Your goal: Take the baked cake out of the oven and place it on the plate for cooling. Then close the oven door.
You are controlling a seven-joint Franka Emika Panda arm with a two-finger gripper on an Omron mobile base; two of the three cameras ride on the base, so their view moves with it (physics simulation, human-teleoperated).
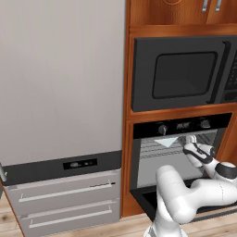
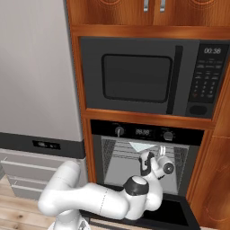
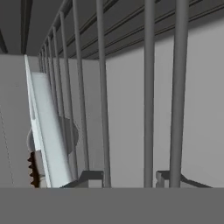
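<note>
The black oven [image 1: 180, 126] [image 2: 143, 131] stands open, its oven door [image 1: 147, 199] [image 2: 179, 216] dropped flat below the arm. On the upper wire rack [image 3: 148, 87] lies a tray [image 1: 166, 141] [image 2: 140, 146], its corner a pale wedge. In the rolled hand view the tray [image 3: 48, 131] is a white slab at the left with the brown toothed cake beside it. My gripper [image 1: 190, 139] [image 2: 161, 150] [image 3: 129, 178] reaches into the cavity just right of the tray. Its fingers [image 3: 87, 177] stand apart below the rack bars, holding nothing. The plate is out of view.
A black microwave [image 1: 185, 74] [image 2: 139, 76] sits right above the oven in the wooden cabinet [image 2: 215, 179]. A tall steel fridge [image 1: 60, 78] with drawers [image 1: 65, 194] fills the left. The lowered door juts out toward the base.
</note>
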